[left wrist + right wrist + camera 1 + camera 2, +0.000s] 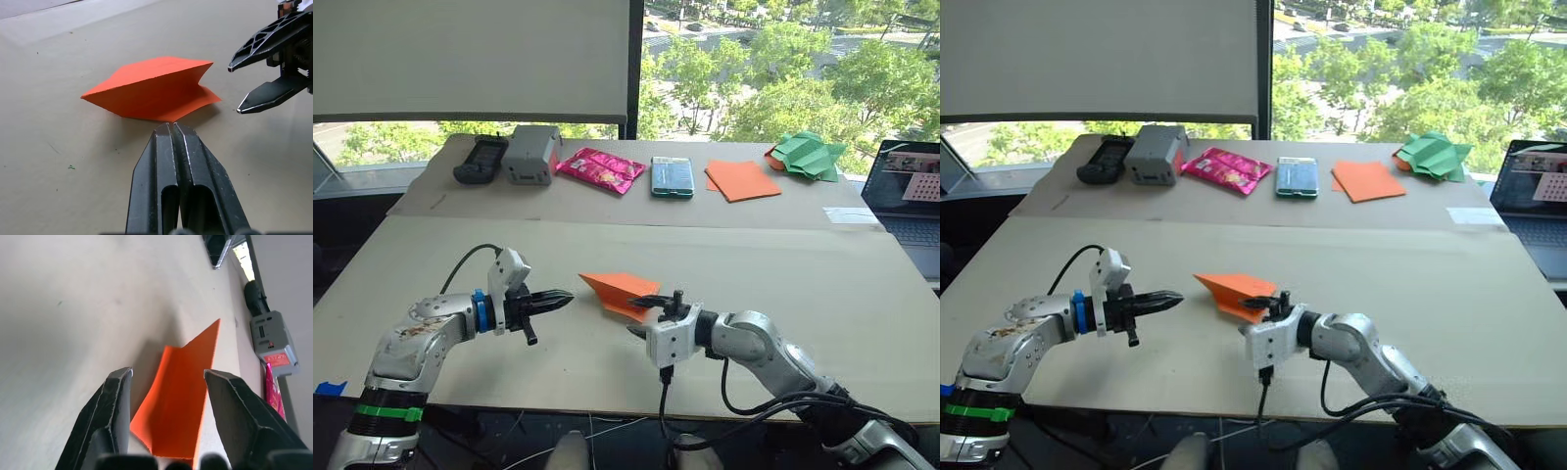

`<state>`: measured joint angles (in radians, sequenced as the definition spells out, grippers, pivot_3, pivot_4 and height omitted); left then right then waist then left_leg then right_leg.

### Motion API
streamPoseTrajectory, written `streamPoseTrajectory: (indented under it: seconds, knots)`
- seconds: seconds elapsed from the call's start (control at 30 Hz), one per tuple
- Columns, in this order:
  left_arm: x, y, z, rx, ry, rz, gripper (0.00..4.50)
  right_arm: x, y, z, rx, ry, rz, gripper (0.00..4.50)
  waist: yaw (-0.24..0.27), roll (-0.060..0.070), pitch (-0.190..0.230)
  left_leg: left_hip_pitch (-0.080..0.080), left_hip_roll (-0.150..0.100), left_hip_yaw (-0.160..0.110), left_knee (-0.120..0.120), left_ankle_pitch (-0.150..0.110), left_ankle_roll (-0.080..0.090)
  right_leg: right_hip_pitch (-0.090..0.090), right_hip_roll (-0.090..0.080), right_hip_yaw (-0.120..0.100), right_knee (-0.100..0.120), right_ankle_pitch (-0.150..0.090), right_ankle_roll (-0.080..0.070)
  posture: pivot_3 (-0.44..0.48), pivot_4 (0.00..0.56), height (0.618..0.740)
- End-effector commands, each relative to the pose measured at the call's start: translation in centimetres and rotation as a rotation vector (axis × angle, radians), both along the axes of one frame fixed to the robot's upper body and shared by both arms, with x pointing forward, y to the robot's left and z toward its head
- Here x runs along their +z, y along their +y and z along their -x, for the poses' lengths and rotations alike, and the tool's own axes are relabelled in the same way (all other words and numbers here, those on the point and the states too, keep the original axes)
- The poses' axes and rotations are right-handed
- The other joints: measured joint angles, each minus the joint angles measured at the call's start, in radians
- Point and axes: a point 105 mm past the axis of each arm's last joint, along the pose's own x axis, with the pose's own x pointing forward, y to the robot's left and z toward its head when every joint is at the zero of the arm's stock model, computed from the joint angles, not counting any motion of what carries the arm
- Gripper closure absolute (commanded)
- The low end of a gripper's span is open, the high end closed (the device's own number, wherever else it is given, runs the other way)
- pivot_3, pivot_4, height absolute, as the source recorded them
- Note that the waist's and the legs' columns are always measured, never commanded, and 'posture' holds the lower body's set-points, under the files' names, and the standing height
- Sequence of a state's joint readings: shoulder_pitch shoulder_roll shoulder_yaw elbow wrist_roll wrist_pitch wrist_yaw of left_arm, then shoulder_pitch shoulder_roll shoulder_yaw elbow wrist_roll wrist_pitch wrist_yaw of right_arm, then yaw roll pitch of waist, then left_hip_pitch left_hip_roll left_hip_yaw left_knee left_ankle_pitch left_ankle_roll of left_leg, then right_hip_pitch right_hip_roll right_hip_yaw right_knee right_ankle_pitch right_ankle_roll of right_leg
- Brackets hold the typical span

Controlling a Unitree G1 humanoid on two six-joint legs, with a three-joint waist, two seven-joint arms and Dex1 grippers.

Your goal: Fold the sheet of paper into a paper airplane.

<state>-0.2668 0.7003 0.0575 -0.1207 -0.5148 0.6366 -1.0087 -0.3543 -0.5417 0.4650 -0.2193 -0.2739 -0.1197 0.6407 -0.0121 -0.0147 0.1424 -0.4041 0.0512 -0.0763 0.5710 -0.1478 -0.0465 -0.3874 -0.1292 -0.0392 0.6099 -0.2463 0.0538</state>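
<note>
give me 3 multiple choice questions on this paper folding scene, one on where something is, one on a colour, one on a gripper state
1. Where is the folded orange paper?
A. between the two grippers on the table
B. on the laptop
C. on the green paper pile

2. What colour is the snack packet at the far edge of the table?
A. blue
B. pink
C. yellow

3. How do the jaws of the left gripper stand?
A. wide open
B. shut on the paper
C. shut on nothing

Answers:
1. A, since the paper lies on the table with the left gripper on one side and the right gripper on the other.
2. B, since the packet beside the grey device is bright pink.
3. C, since the left wrist view shows its jaws pressed together short of the paper.
</note>
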Motion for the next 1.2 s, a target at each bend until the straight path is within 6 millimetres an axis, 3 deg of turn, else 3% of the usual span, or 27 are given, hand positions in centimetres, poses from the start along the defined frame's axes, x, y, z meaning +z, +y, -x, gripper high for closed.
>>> streamPoseTrajectory:
  seconds: [0.03, 0.1, 0.23, 0.33, 0.57, 0.73, 1.0, 1.2]
  knots:
    - [1.3, -0.6, -0.3, -0.025, -0.043, 0.009, 4.36, 3.2, -0.6, -2.0, -0.115, 0.1, -0.149, 1.9, 0.0, 0.0, 0.0, 0.0, 0.0, 0.0, 0.0, 0.0, -0.001, 0.0, 0.0, 0.0, 0.0, 0.0, 0.0, 0.0, 0.15, 0.702]
    - [1.3, -0.9, -0.3, -0.034, -0.042, 0.01, 4.36, 3.3, -0.7, -2.8, -0.168, 0.162, -0.185, 2.13, 0.0, 0.0, 0.0, 0.0, 0.0, 0.0, 0.0, -0.002, -0.003, 0.0, 0.0, 0.0, 0.0, 0.0, 0.0, 0.0, 0.15, 0.702]
    - [1.3, -1.1, -0.2, -0.05, -0.044, 0.013, 4.36, 3.1, -0.7, -4.1, -0.261, 0.266, -0.24, 3.44, 0.004, 0.0, 0.0, 0.0, 0.0, 0.0, 0.0, -0.002, -0.003, 0.0, 0.0, 0.0, 0.001, 0.0, 0.0, 0.0, 0.15, 0.702]
    - [1.2, -1.1, -0.3, -0.053, -0.046, 0.008, 4.36, 1.9, -0.9, -5.1, -0.328, 0.34, -0.215, 4.48, 0.003, 0.001, 0.0, 0.0, 0.0, 0.0, 0.0, 0.001, 0.002, -0.001, 0.0, 0.0, 0.001, 0.0, 0.0, 0.0, 0.15, 0.702]
    - [0.8, -1.3, 0.0, -0.069, -0.046, 0.004, 4.36, 0.7, -0.4, -5.1, -0.347, 0.406, -0.203, 4.48, 0.002, 0.001, 0.0, -0.001, 0.0, 0.0, 0.0, 0.002, 0.003, -0.001, 0.0, 0.0, 0.001, 0.0, 0.0, 0.0, 0.15, 0.702]
    - [0.4, -3.2, -0.4, -0.108, -0.069, 0.024, 4.36, 0.7, -0.7, -5.3, -0.366, 0.41, -0.211, 4.48, 0.004, 0.001, 0.0, -0.001, 0.0, 0.0, 0.0, -0.002, -0.003, -0.001, 0.0, 0.0, 0.001, 0.0, 0.0, 0.0, 0.15, 0.702]
    - [-2.4, -5.2, -2.1, -0.117, -0.072, -0.01, 4.36, 1.0, -1.1, -5.2, -0.378, 0.429, -0.219, 4.48, 0.003, 0.002, -0.001, -0.001, -0.001, 0.0, 0.0, 0.003, 0.005, 0.0, 0.0, 0.0, 0.001, 0.001, 0.001, 0.0, 0.15, 0.702]
    - [-4.9, -5.7, -1.6, -0.166, -0.065, -0.104, 4.36, -0.1, -0.7, -4.6, -0.373, 0.455, -0.173, 4.48, 0.002, 0.002, -0.001, -0.001, -0.001, 0.0, 0.0, 0.004, 0.006, 0.0, 0.0, 0.0, 0.002, 0.001, 0.001, 0.0, 0.15, 0.702]
